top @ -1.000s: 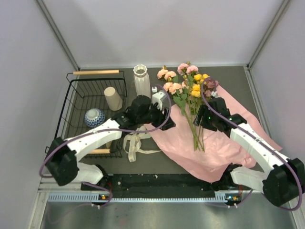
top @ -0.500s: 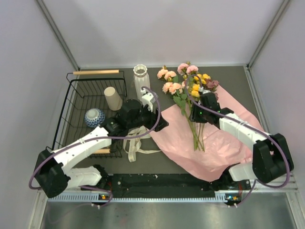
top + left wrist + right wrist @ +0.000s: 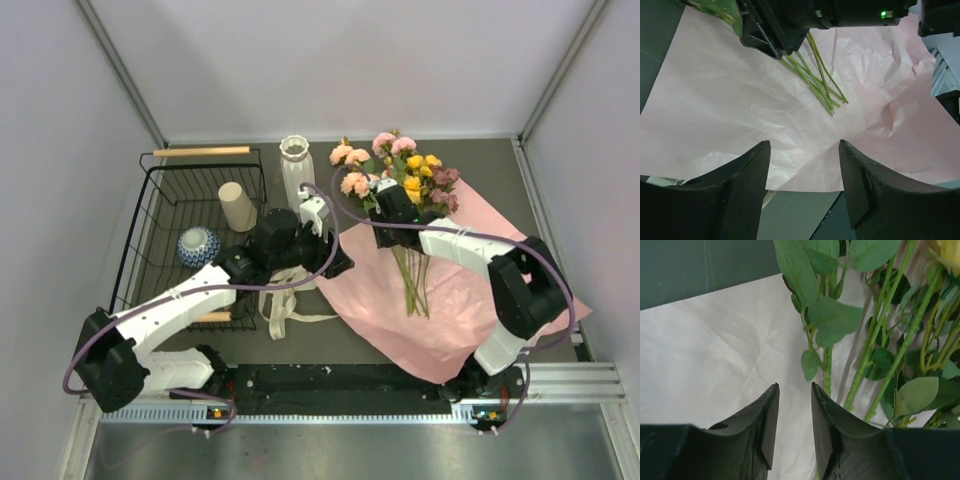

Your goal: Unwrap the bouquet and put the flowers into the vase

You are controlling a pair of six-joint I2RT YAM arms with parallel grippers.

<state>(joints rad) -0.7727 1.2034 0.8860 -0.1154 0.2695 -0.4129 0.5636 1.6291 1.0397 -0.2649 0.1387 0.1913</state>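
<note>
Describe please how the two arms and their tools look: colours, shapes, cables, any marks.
The left arm and the right arm have smooth white link shells between bulky black joints. A thin purple cable loops along each. The left tool and the right tool end in two broad matte black fingers, tapering to the tips. A small green light glows on the right wrist.
</note>
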